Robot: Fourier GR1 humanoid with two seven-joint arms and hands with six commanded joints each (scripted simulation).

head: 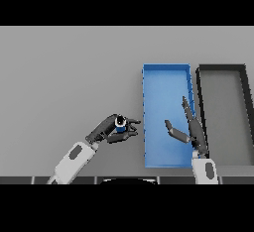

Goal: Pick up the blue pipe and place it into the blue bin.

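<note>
Left robot hand [110,131] seems curled round the blue pipe [120,122] beside the blue bin [166,72], right robot hand [191,129] spread above it

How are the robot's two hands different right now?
The left hand is curled round the blue pipe, over the grey table beside the blue bin. The right hand holds nothing, fingers straight, over that bin's right edge. Both are dark.

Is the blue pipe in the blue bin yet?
Not yet. The blue pipe sits in the left hand, left of the blue bin.
</note>
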